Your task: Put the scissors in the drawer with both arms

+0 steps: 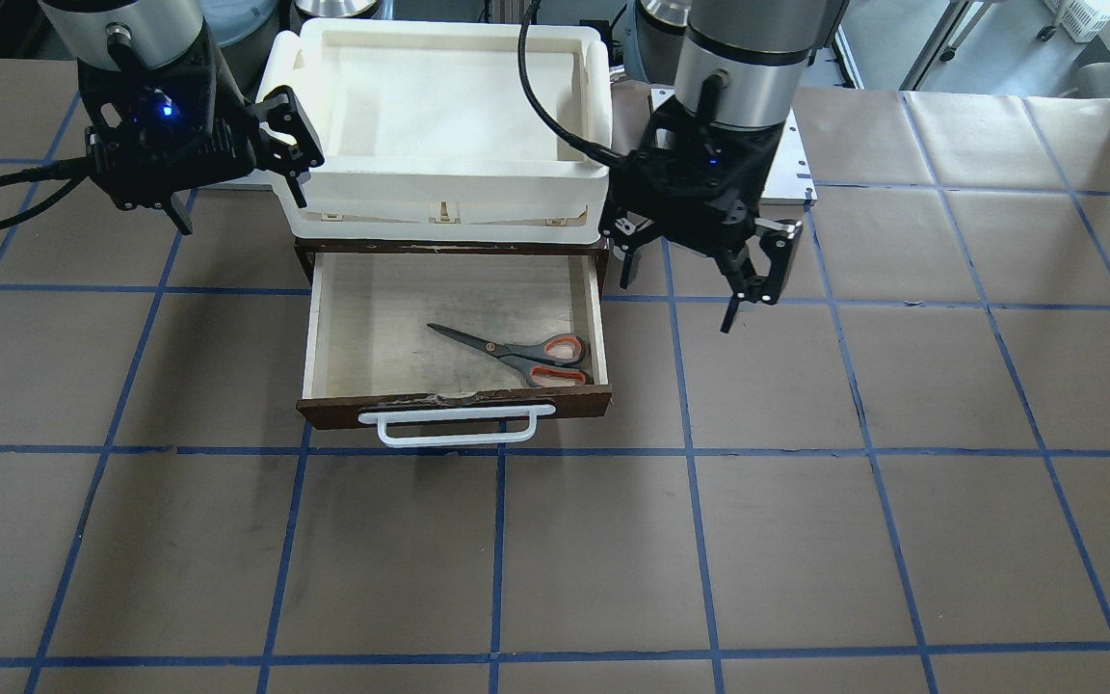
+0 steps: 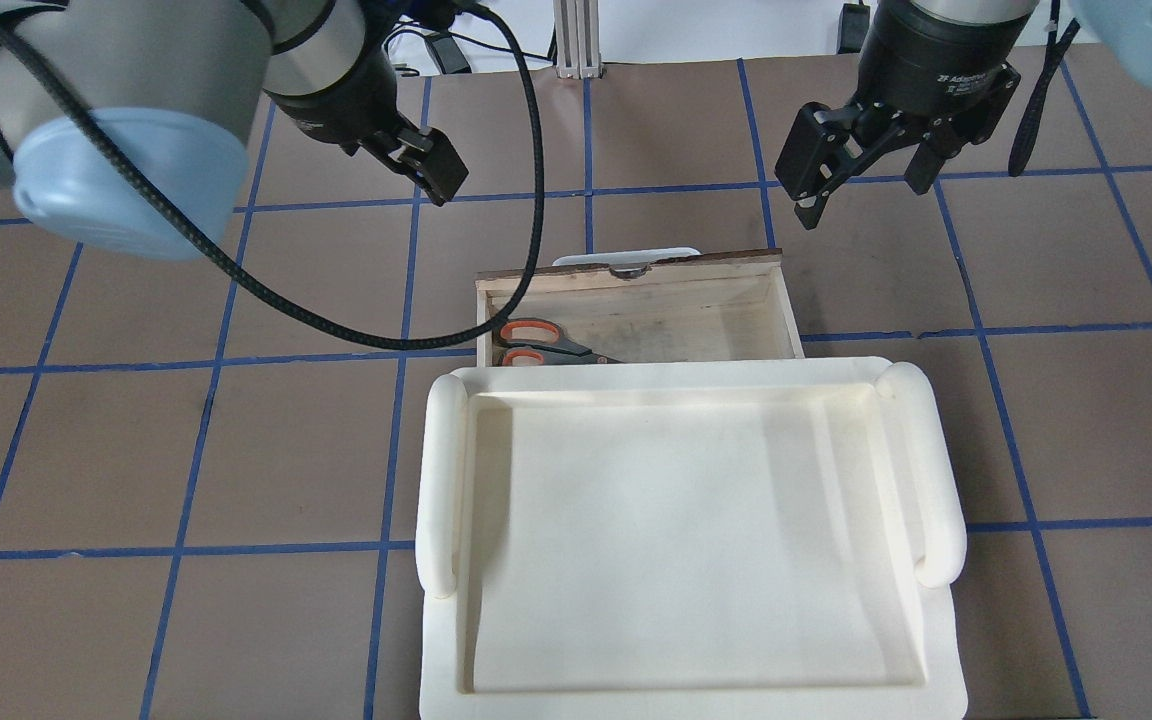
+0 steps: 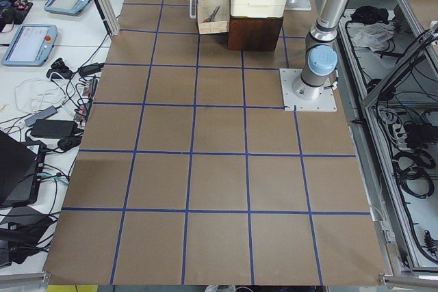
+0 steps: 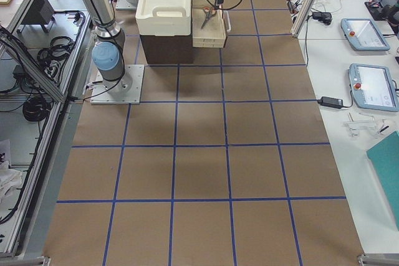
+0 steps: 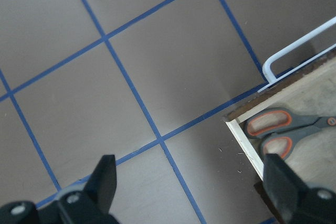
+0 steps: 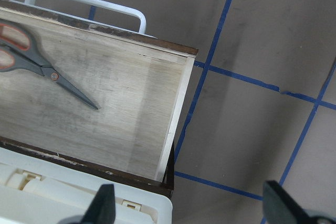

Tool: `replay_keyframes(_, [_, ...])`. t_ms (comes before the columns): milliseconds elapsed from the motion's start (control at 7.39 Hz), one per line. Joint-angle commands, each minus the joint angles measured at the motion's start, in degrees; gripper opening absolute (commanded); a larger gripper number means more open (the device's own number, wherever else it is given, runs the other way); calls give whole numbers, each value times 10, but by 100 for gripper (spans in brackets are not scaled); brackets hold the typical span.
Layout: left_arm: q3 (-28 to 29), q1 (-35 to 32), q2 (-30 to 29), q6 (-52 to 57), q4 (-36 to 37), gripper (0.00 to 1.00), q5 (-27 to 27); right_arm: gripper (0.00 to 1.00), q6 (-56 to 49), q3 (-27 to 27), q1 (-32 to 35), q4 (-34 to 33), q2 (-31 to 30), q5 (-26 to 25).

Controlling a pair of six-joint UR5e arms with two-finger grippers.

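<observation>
Toward the far edge of the table (image 1: pixel 806 540), seen from across it and facing the robot, the drawer (image 1: pixel 362 308) stands pulled open toward 6 o'clock. Its white bar handle (image 1: pixel 463 425) is nearest the camera. The scissors (image 1: pixel 516 354) lie flat on the pale plywood floor inside, in the drawer's 4 o'clock corner, well apart from both grippers. Their orange-lined finger loops sit just beside the front wall and the 3 o'clock side wall, and the blades, held together, point toward 10 o'clock. Behind, at 12 o'clock, a white tray (image 1: pixel 459 179) sits on top of the dark brown cabinet (image 1: pixel 304 258) that houses the drawer. The left gripper (image 1: pixel 676 306) hangs over the table at the drawer's 2 o'clock, just outside its side wall, its 2 fingers spread wide with nothing between them. The right gripper (image 1: pixel 245 218) hangs at the drawer's 10 o'clock, beside the tray's corner, its 2 fingers likewise spread wide and empty. Blue tape lines (image 1: pixel 497 549) divide the brown table into squares.
</observation>
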Motion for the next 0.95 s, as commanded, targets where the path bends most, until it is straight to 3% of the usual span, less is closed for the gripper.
replay_keyframes(0, [0,91,14,-42,-64,100,-4,100,7,0,1,-7,0,-5])
replay_keyframes(271, [-9,137,18,-44,-94,100,4,100,37,0,-1,-24,0,6])
replay_keyframes(812, [-20,128,28,-131,-118,100,-28,100,86,1,-4,-45,3,2])
